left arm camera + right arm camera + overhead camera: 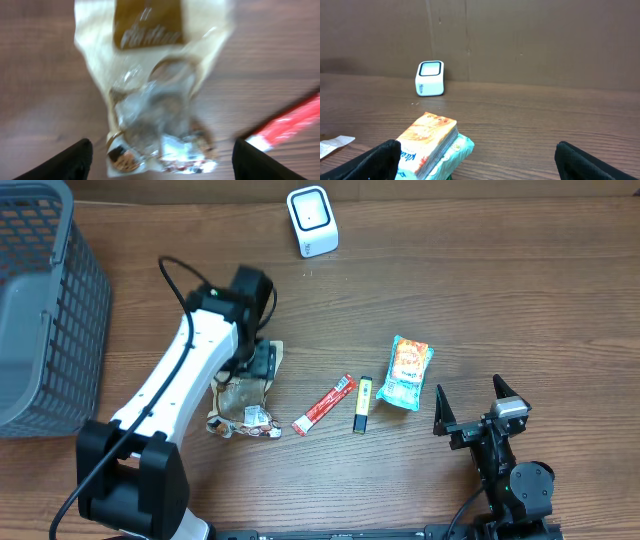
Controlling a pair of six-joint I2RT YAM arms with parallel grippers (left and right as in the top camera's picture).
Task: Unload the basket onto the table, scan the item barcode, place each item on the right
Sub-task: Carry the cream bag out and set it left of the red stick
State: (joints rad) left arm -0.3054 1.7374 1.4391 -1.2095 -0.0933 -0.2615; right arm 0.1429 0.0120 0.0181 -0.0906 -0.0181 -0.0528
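The snack bag lies flat on the table, well below the jaws of the left gripper. Those jaws stand wide, one fingertip off each side of the bag's crinkled clear end, and neither visibly touches it, though the wrist view is blurred. The bag's brown label end points away from the jaws. A red stick packet lies just outside the jaw at the right of the left wrist view. The right gripper also has its jaws spread wide and holds nothing. A packet of tissues lies just ahead of them, nearer the jaw at the left of the right wrist view. The white scanner stands upright well beyond the tissues.
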